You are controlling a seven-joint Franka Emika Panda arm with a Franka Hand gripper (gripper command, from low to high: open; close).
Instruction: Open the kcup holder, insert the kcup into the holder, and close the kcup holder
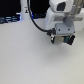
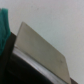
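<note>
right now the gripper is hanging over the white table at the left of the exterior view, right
Not quite. The gripper does hang over the white table, but at the exterior view's right, not its left. The exterior view shows this.

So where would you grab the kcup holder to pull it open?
By its long front edge, from above: the gripper already holds the dark kcup holder, and that straight edge crosses the wrist view. No handle is discernible, so this is tentative.
</note>
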